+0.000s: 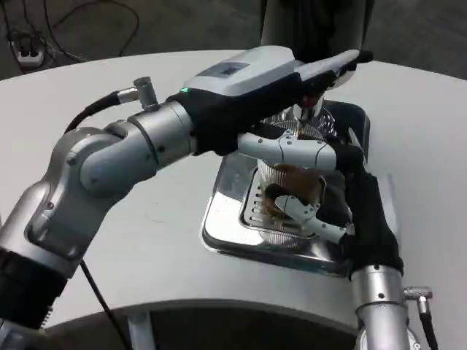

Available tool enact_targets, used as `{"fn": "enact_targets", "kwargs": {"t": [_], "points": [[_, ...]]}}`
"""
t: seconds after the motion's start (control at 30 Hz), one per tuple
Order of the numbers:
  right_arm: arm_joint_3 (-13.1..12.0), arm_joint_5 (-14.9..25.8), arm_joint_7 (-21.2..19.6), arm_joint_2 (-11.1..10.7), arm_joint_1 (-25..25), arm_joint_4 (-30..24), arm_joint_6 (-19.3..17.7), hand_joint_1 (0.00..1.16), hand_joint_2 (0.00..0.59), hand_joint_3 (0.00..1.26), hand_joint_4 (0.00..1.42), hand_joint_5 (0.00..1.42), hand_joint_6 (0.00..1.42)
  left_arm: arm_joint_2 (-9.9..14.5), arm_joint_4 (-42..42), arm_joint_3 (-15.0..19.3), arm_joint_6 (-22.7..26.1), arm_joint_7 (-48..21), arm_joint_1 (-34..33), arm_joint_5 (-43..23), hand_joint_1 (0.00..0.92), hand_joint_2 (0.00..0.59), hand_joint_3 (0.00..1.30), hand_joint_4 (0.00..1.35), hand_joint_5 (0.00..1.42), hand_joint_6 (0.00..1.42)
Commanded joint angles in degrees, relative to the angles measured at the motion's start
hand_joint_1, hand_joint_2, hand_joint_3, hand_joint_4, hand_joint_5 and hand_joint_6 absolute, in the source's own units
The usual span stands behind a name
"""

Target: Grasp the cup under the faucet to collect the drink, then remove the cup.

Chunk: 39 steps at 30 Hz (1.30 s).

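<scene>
In the head view, a round white table (131,219) carries a shiny metal drip tray (226,233) with a slotted grate, and behind it rises the dark base of a drink dispenser (343,117). On the grate stands the cup (288,179), a clear ribbed one with brown drink showing inside it, upright and directly below the faucet (308,113), whose small spout hangs just above the cup's mouth.

The right hand (321,197) comes up from the lower right edge and reaches around the cup: one white finger lies across the cup's upper part and another curls round its lower front, but the hand is still open and the cup is not yet gripped (the black palm hides the far side of the cup).

The left arm reaches across from the lower left, its silver forearm passing over the table, and the left hand (292,76) is stretched out flat above the faucet, its fingers straight and spread wide apart, lying on top of the dispenser's tap; nothing is held in it.
</scene>
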Motion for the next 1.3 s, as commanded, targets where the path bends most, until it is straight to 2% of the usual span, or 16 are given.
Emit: {"fn": "enact_targets", "kwargs": {"t": [0.03,0.33,0.63,0.97,1.3], "points": [[0.2,-0.6,-1.3,0.1,-2.8,3.8,-1.9,0.91,0.139,0.06,0.11,0.12,0.2,0.4,2.7,-2.0,1.4,-2.2,1.9,2.7,0.0,0.056,0.0,0.03,0.11,0.04],[0.5,-2.0,-4.4,0.5,-7.1,9.4,-2.5,0.9,0.136,0.05,0.09,0.1,0.14,0.6,4.3,-1.8,0.9,-2.0,1.2,2.7,0.0,0.056,0.0,0.03,0.11,0.04],[1.1,-2.9,-5.8,0.7,-8.8,10.5,-1.4,0.89,0.136,0.04,0.1,0.1,0.12,0.5,5.8,-1.7,0.3,-1.6,0.6,2.7,0.0,0.062,0.0,0.03,0.11,0.04],[3.4,-5.0,-7.8,2.1,-7.3,9.5,-0.7,0.89,0.145,0.1,0.21,0.21,0.21,0.7,6.9,-1.4,-0.2,-1.4,0.4,2.6,0.0,0.063,0.0,0.03,0.11,0.04],[3.1,-4.5,-8.5,2.3,-10.6,14.4,-0.9,0.89,0.145,0.12,0.31,0.31,0.27,1.1,7.1,-1.1,-0.3,-1.4,0.5,2.6,0.0,0.068,0.0,0.03,0.12,0.04]]}}
